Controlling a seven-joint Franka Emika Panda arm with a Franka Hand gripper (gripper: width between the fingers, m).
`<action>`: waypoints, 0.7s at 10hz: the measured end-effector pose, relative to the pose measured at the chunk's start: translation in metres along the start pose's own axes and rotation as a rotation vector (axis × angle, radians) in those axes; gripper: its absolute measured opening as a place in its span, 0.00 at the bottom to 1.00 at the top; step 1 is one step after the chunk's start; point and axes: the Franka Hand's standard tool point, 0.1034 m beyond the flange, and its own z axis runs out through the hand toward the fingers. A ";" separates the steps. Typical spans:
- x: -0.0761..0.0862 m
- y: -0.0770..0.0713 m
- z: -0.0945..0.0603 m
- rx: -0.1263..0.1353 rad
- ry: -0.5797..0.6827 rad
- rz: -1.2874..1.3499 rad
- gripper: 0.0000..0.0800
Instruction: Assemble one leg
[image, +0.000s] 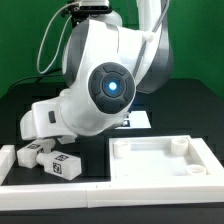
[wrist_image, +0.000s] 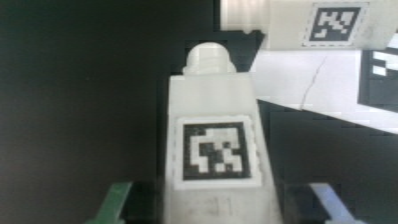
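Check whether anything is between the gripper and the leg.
Nothing visible is. In the wrist view the leg lies straight between the fingers of the gripper, which are still closing on it.

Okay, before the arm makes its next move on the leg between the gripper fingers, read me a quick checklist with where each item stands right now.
1. The leg centred between the gripper fingers: ok.
2. Gripper closed on the leg: not yet, still closing.
3. The panel lying flat on the table: ok.
4. Gripper height above the table: low, just over it.
5. Clearance to the other legs: cannot tell.
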 end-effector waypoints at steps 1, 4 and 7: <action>-0.007 -0.003 -0.009 0.003 -0.012 -0.014 0.36; -0.041 -0.023 -0.087 0.092 0.013 -0.076 0.36; -0.039 -0.021 -0.101 0.072 0.155 -0.074 0.36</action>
